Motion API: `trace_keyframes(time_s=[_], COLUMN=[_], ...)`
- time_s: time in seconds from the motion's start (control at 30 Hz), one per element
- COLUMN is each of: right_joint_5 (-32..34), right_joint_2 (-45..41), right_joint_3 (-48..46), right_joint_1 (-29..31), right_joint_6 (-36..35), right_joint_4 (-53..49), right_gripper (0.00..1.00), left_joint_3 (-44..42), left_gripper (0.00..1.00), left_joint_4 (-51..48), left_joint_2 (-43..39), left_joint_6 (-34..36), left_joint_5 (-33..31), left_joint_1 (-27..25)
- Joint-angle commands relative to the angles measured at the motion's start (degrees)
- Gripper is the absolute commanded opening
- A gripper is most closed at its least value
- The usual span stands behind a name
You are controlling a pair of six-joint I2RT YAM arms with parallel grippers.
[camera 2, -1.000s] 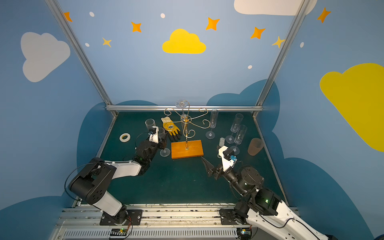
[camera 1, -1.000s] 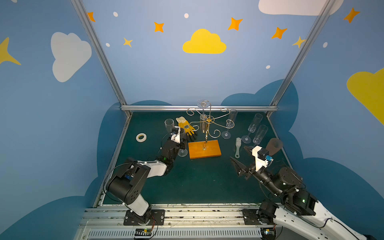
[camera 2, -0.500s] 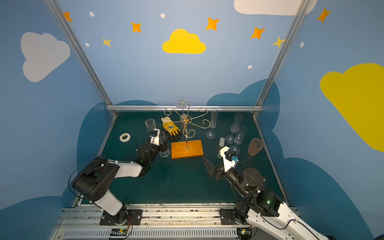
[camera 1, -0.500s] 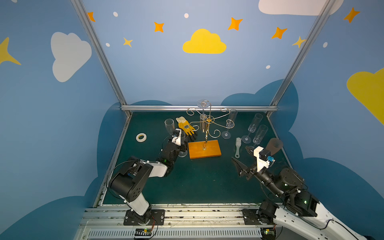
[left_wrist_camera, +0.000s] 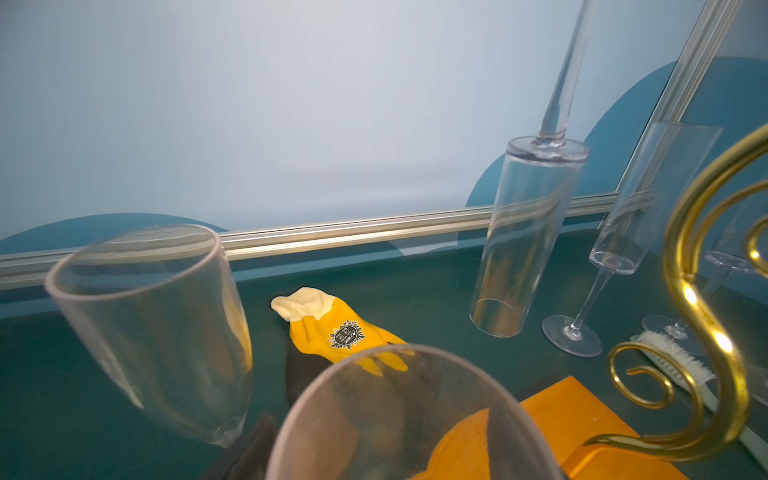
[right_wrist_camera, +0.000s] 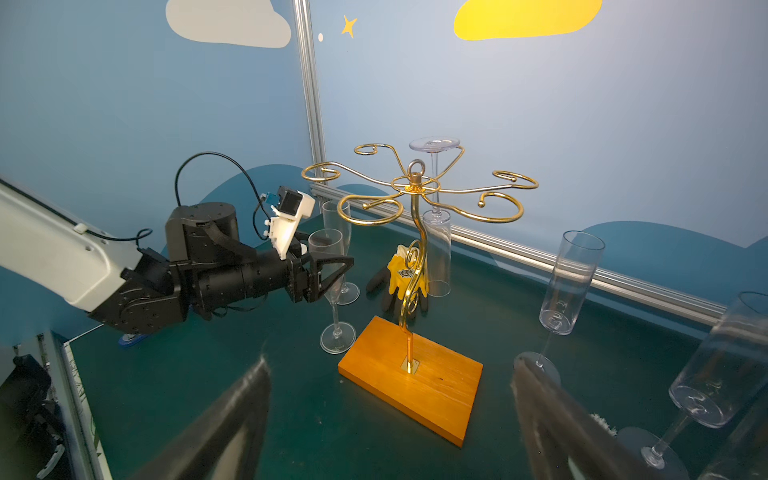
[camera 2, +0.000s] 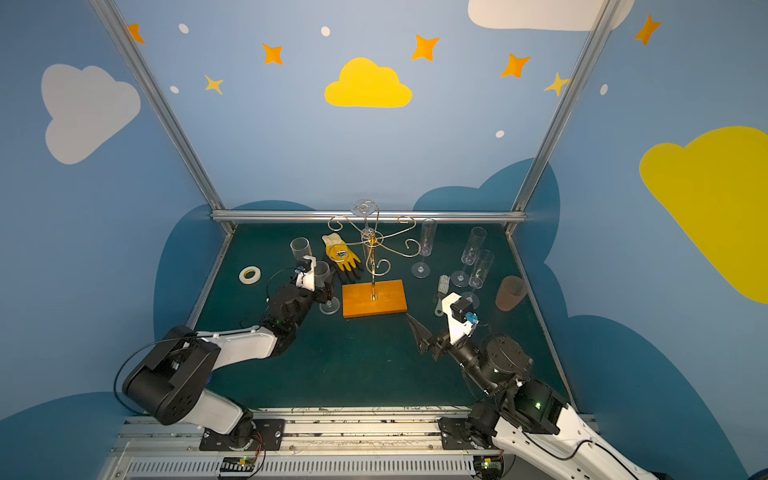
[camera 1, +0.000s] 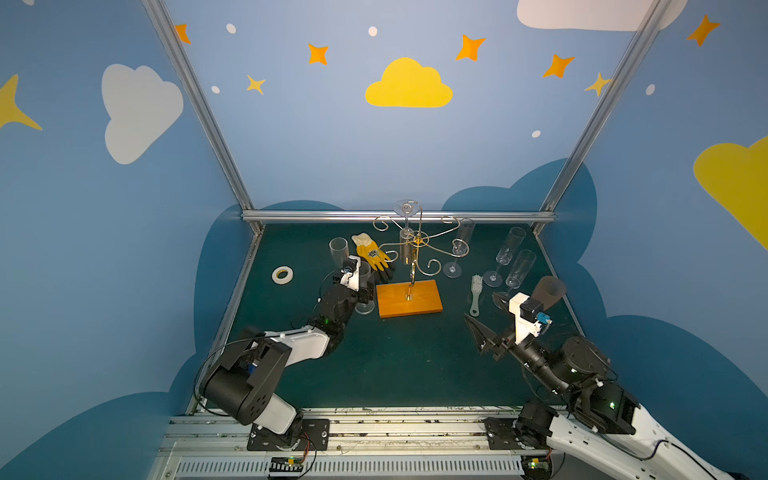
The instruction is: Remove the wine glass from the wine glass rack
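The wine glass rack [camera 1: 409, 298], a thin gold wire stand with curled arms on a flat rectangular orange wooden base, is seen upright near the middle of the dark green table [camera 1: 395, 365]. One clear, tall-bowled hanging wine glass [right_wrist_camera: 437, 249] is found upside down on a rear arm of the rack, its round foot caught above the wire. The other arms are seen bare. A clear, stemmed standing wine glass [right_wrist_camera: 325, 245] is set upright on the table, just beside the orange base on the left arm's side and wholly off the rack. The black left gripper [right_wrist_camera: 332, 255] is placed around its bowl, with one finger on either side. Whether those fingers are pressed against the bowl or parted from it cannot be told from any view. The black right gripper [right_wrist_camera: 390, 365] is held low over the table on the right, well apart from the rack, spread wide and with nothing in it. Four more clear flutes are stood on the table: one [camera 1: 338, 248] behind the left gripper and three [camera 1: 511, 245] to the right of the rack. For the standing wine glass the removal is judged to be all but done, and only the letting go and the withdrawal of the left arm are left. If every glass is meant, the hanging wine glass is yet to be lifted off, and its foot would have to be slid out of the wire curl.
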Motion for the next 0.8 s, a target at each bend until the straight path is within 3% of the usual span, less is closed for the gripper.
trace_keyframes(time_s=[0.0, 0.67, 0.77], right_joint_5=[1.2, 1.8, 2.2], right_joint_2=[0.3, 1.6, 1.2], right_joint_3=[1.4, 2.2, 2.4], right_joint_1=[-0.2, -0.2, -0.2], right_joint_6=[0.5, 1.4, 1.2], right_joint_4=[0.0, -0.8, -1.2], right_gripper=[0.90, 0.90, 0.90], left_joint_3=[-0.3, -1.6, 0.5], left_gripper=[0.79, 0.80, 0.80], left_joint_4=[-5.2, -21.5, -27.1], left_joint_2=[-3.7, -24.4, -27.8], left_joint_6=[0.5, -2.4, -4.9], left_joint_5=[-0.8, -4.2, -1.7], left_joint_1=[-0.1, 0.9, 2.6])
